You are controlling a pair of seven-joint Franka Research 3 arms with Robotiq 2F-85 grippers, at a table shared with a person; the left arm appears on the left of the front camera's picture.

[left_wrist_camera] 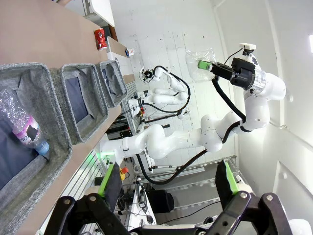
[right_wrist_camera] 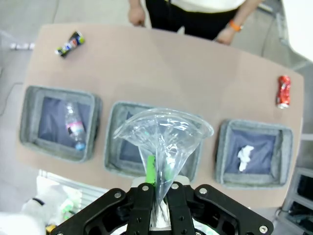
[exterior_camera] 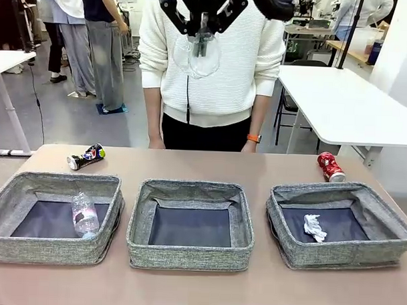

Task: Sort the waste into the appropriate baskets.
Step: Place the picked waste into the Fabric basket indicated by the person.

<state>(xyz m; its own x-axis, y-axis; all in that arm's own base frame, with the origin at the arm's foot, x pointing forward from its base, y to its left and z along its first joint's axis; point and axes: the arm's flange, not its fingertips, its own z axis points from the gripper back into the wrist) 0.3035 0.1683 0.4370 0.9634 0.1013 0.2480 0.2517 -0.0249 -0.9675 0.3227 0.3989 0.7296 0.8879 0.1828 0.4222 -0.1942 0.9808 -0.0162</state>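
The right end effector is clamped shut on the clear plastic cup, high above the middle basket. The left end effector gapes wide, holding nothing. The clear plastic bottle lies in the left basket and the crumpled white paper wad in the right basket. On the table beyond the baskets, the dark multicoloured can lies far left and the crushed red can far right.

We lose the upper body of the right tool past the front view's top edge. In its wrist view the clear plastic cup covers much of the middle basket. Print on the dark multicoloured can is too small for us to read.
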